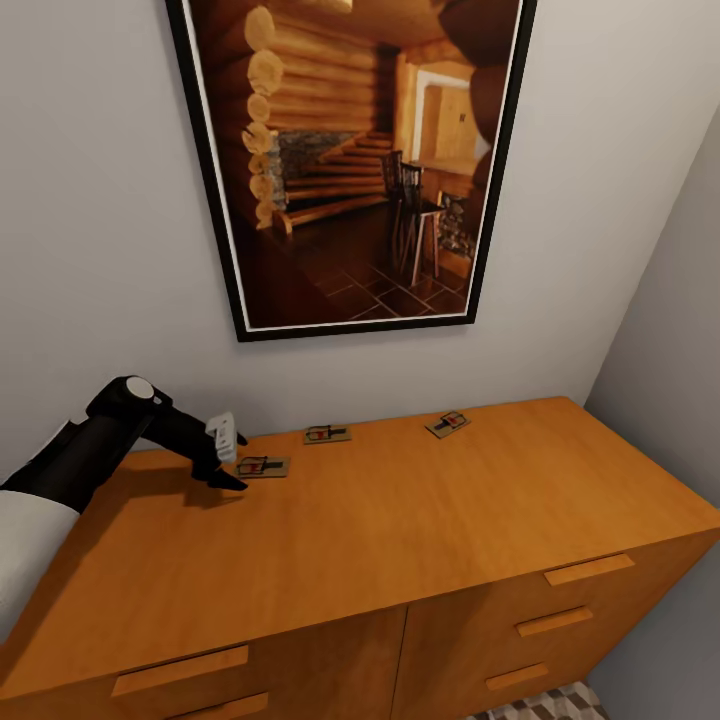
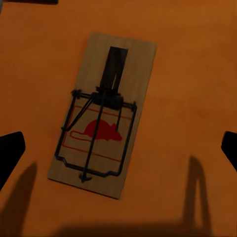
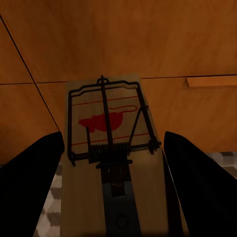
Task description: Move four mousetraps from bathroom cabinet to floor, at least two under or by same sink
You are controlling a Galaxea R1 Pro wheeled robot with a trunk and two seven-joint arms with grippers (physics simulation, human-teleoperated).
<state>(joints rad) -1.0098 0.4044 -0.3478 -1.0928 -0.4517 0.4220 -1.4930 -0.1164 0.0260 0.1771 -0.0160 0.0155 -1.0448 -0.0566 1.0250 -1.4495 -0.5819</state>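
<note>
Soft, even light fills the head view; the cabinet (image 1: 400,520) top carries faint sheen. Both wrist views are dim and slightly soft (finger shadows fall long).

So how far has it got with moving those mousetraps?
Early days: none seen on the floor yet. The right gripper holds one mousetrap before the cabinet front. The left gripper, open, hovers over another. Two more wait on top.

You're in a home, probably a bathroom corner: a framed log-cabin picture (image 1: 350,160) hangs on a plain grey wall (image 1: 100,200) above a wooden cabinet (image 1: 400,540), with cube-patterned floor tiles (image 1: 550,705) below.
</note>
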